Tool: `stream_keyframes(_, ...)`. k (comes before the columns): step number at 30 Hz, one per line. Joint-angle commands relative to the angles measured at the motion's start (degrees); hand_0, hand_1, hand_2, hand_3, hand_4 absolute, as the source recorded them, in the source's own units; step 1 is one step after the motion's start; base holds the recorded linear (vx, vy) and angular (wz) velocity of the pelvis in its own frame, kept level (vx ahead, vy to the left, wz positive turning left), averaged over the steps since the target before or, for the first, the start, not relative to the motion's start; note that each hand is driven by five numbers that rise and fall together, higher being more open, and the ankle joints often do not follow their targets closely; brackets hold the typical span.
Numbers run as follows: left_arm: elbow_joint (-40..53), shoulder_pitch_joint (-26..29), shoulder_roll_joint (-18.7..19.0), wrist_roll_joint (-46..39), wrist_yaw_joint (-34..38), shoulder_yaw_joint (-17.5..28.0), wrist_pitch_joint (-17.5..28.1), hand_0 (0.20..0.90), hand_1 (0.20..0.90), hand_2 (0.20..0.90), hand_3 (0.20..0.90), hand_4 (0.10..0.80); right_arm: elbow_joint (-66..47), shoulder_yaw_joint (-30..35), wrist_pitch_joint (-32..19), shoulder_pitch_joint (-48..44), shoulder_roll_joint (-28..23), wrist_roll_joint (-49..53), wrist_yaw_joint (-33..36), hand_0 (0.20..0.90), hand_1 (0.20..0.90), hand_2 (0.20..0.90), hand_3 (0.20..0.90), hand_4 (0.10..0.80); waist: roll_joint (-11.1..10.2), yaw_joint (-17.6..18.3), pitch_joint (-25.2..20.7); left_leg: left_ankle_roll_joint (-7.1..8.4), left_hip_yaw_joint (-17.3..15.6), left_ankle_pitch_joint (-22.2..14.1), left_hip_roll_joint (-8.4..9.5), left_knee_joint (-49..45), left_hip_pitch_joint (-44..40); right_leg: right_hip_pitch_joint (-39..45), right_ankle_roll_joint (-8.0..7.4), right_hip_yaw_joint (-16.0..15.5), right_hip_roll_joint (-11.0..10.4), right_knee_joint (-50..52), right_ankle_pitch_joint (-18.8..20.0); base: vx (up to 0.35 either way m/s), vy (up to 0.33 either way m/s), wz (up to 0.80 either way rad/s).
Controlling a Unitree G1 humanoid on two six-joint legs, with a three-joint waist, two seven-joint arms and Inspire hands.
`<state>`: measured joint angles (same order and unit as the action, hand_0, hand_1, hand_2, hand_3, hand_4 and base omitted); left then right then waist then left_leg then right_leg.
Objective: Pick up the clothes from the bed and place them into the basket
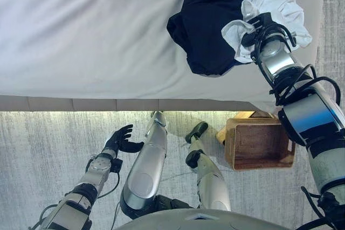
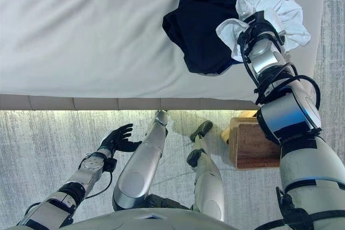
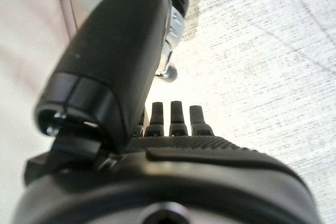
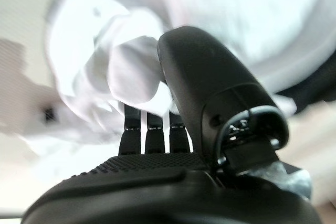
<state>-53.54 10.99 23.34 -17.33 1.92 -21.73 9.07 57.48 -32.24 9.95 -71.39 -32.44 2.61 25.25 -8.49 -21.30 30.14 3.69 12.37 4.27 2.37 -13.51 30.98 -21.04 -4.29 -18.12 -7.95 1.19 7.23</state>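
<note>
At the lower left of the head views, the left hand [image 1: 119, 140] hangs over the pale grey carpet [image 1: 43, 154], its dark fingers spread loosely and holding nothing; its own wrist view shows the fingers [image 3: 173, 119] straight with only carpet past them. Across the whole upper part of the frame lies the wide bed with a smooth light grey sheet [image 1: 86, 36]. Toward the upper right of the bed sits a crumpled black garment [image 1: 207, 20], and touching its right side is a bunched white cloth garment [image 1: 280, 9]. The right hand [image 1: 257, 30] is at the white garment's left fold, its fingers [image 4: 148, 129] pushed into the cloth so their ends are hidden; whether they have closed on it cannot be told. At the lower right, a rectangular brown woven basket [image 1: 260, 143] stands on a wooden stool just below the bed's edge.
</note>
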Motion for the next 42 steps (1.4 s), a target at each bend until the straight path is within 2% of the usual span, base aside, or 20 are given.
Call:
stream_keyframes(1, -0.06, -6.18, -0.84, 2.10, 1.37, -0.78, 1.25, 0.900, 0.900, 0.900, 0.900, 0.800, -14.20, 2.58, -5.63, -4.80, -6.97, -10.64, 18.66, 0.300, 0.300, 0.300, 0.200, 0.100, 0.92, 1.65, -0.34, -3.97, -2.11, -4.02, 0.95, 4.72, -8.26, 5.03, -3.13, 1.14, -0.55, 4.25, -1.33, -0.006, -0.003, -0.37)
stream_keyframes(2, -0.20, -6.18, -0.83, 2.01, 1.43, -0.78, 1.21, 0.900, 0.900, 0.900, 0.900, 0.800, -15.12, 2.76, -5.49, -4.71, -7.19, -11.09, 18.92, 0.300, 0.300, 0.300, 0.200, 0.100, 0.89, 1.69, -0.34, -4.01, -2.21, -4.13, 0.94, 4.72, -8.54, 5.23, -3.13, 1.28, -0.57, 4.24, -1.36, -0.005, -0.007, -0.38)
stream_keyframes(5, -2.04, -5.89, -0.71, 4.17, 1.73, -0.08, 0.69, 0.900, 0.900, 0.900, 0.900, 0.800, -26.42, 6.80, -4.77, -2.75, -11.52, -18.33, 26.40, 0.300, 0.300, 0.300, 0.200, 0.100, 0.72, 3.50, -0.56, -4.63, -3.71, -5.77, 0.72, 4.62, -13.09, 8.63, -3.12, 3.22, -0.77, 4.81, -2.27, 0.024, -0.017, -0.31)
stream_keyframes(8, -1.91, -6.17, -0.53, 5.74, 1.34, 0.37, -0.39, 0.900, 0.900, 0.900, 0.900, 0.800, -34.66, 10.75, -3.96, 0.54, -15.30, -21.48, 29.05, 0.300, 0.300, 0.300, 0.200, 0.100, 0.77, 5.55, -3.13, -5.19, -4.49, -6.49, 0.69, 5.70, -15.83, 10.14, -3.04, 4.46, -0.93, 4.77, -2.69, 0.067, -0.029, -0.27)
stream_keyframes(13, -2.21, -6.71, -0.76, 7.63, 0.93, 0.60, -2.77, 0.900, 0.900, 0.900, 0.900, 0.800, -41.58, 16.55, -5.32, 6.11, -19.49, -19.94, 29.85, 0.300, 0.300, 0.300, 0.200, 0.100, 1.02, 8.40, -7.48, -5.50, -5.47, -7.67, 0.28, 7.01, -20.40, 13.20, -2.96, 5.77, -1.00, 4.29, -3.43, 0.076, -0.030, -0.18)
stream_keyframes(20, -3.31, -7.76, -1.84, 12.48, -0.49, 0.65, -6.01, 0.900, 0.900, 0.900, 0.900, 0.800, -47.64, 25.44, -6.92, 14.93, -24.30, -16.63, 32.22, 0.300, 0.300, 0.300, 0.200, 0.100, 1.51, 12.48, -14.32, -6.06, -7.70, -8.07, -0.72, 10.97, -27.84, 18.09, -3.22, 8.85, 0.82, 2.91, -4.67, 0.064, -0.080, -0.25)
stream_keyframes(25, -4.24, -7.89, -3.41, 14.40, -1.66, 0.57, -7.64, 0.900, 0.900, 0.900, 0.900, 0.800, -50.97, 29.20, -8.36, 19.34, -25.59, -15.87, 31.38, 0.300, 0.300, 0.300, 0.200, 0.100, 2.30, 14.96, -18.24, -6.09, -9.13, -8.28, -0.76, 12.24, -30.88, 19.91, -2.31, 11.16, 2.03, 2.41, -5.65, 0.035, -0.046, -0.23)
stream_keyframes(29, -4.78, -8.27, -4.72, 14.87, -2.01, 0.16, -8.36, 0.900, 0.900, 0.900, 0.900, 0.800, -51.93, 31.26, -9.71, 21.37, -26.34, -15.19, 28.76, 0.300, 0.300, 0.300, 0.200, 0.100, 3.24, 16.51, -20.42, -5.92, -9.99, -8.67, -0.69, 12.54, -32.69, 21.28, -1.55, 12.71, 2.69, 2.40, -6.65, 0.061, -0.023, -0.21)
stream_keyframes(32, -5.40, -8.62, -5.13, 15.75, -2.49, 0.17, -9.02, 0.900, 0.900, 0.900, 0.900, 0.800, -51.10, 31.91, -9.49, 23.12, -27.06, -13.02, 23.66, 0.300, 0.300, 0.300, 0.200, 0.100, 3.42, 17.45, -21.80, -5.65, -10.58, -8.81, -0.65, 12.98, -34.10, 22.44, -0.99, 13.61, 3.16, 1.85, -7.00, 0.063, -0.058, -0.23)
stream_keyframes(34, -5.84, -8.80, -5.19, 16.44, -3.07, 0.55, -9.47, 0.900, 0.900, 0.900, 0.900, 0.800, -49.70, 31.94, -7.70, 25.02, -27.23, -10.69, 16.50, 0.300, 0.300, 0.300, 0.200, 0.100, 3.41, 18.18, -22.32, -5.23, -11.16, -8.78, -0.80, 13.21, -34.78, 23.12, -0.71, 14.20, 3.42, 1.21, -7.00, 0.037, -0.060, -0.18)
stream_keyframes(35, -5.90, -8.88, -5.16, 16.50, -3.19, 0.64, -9.47, 0.900, 0.900, 0.900, 0.900, 0.800, -49.45, 31.93, -7.11, 25.41, -27.27, -10.09, 15.35, 0.300, 0.300, 0.300, 0.200, 0.100, 3.42, 18.26, -22.39, -5.18, -11.25, -8.76, -0.80, 13.26, -34.89, 23.23, -0.67, 14.28, 3.46, 1.08, -6.97, -0.016, -0.049, -0.30)
stream_keyframes(36, -6.29, -9.02, -5.03, 16.95, -3.67, 0.97, -9.38, 0.900, 0.900, 0.900, 0.900, 0.800, -47.83, 31.77, -4.37, 27.14, -27.17, -8.22, 10.14, 0.300, 0.300, 0.300, 0.200, 0.100, 3.33, 18.73, -22.48, -4.97, -11.72, -8.11, -0.79, 13.28, -34.74, 23.16, -0.45, 14.69, 3.52, 0.63, -6.34, 0.009, -0.041, -0.27)
stream_keyframes(39, -7.36, -9.25, -4.92, 17.03, -4.05, 1.08, -8.72, 0.900, 0.900, 0.900, 0.900, 0.800, -44.20, 31.54, -2.31, 30.24, -26.66, -5.98, 3.27, 0.300, 0.300, 0.300, 0.200, 0.100, 3.43, 19.49, -22.42, -4.65, -12.38, -8.53, -1.15, 13.51, -35.51, 23.71, -0.27, 15.26, 3.82, 0.10, -6.61, 0.016, -0.046, -0.21)
stream_keyframes(42, -8.39, -9.26, -4.99, 17.00, -4.18, 1.22, -8.10, 0.900, 0.900, 0.900, 0.900, 0.800, -41.87, 32.08, -0.98, 33.14, -25.27, -6.59, -0.69, 0.300, 0.300, 0.300, 0.200, 0.100, 3.48, 20.07, -21.99, -4.57, -12.93, -8.57, -1.30, 13.27, -35.69, 23.59, -0.12, 15.72, 3.93, 0.21, -6.54, 0.009, -0.057, -0.16)
